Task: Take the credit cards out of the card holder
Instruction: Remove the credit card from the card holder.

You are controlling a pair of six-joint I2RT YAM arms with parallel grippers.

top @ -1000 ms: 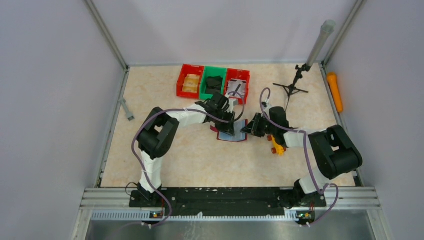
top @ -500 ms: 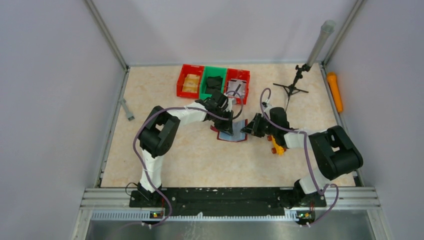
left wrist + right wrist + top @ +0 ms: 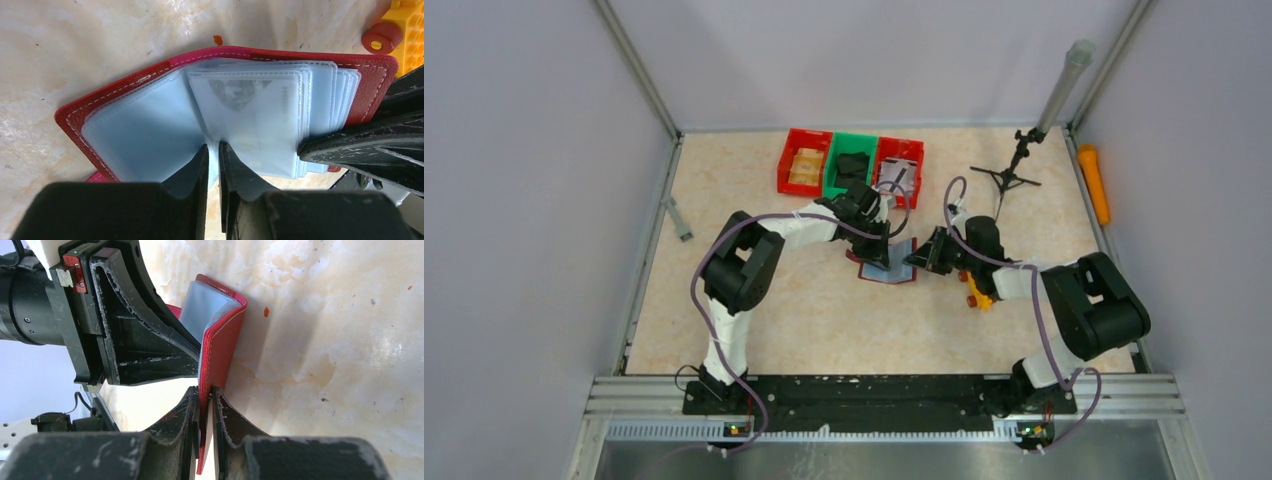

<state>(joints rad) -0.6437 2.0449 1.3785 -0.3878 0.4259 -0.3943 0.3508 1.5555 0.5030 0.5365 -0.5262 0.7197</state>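
On the tabletop [image 3: 804, 310], the left arm [image 3: 796, 232] extends to the middle. There the card holder [image 3: 894, 276] lies open, with its pale blue sleeves [image 3: 150, 130] fanned out over the red cover. The left jaws stand narrow, at the middle fold between the sleeves. From the other side, the right arm [image 3: 1014, 278] meets the holder. The right jaws are pinched narrow on the right flap [image 3: 220, 340], which stands raised off the tabletop. A yellow toy block [image 3: 977, 293] lies just beside that arm.
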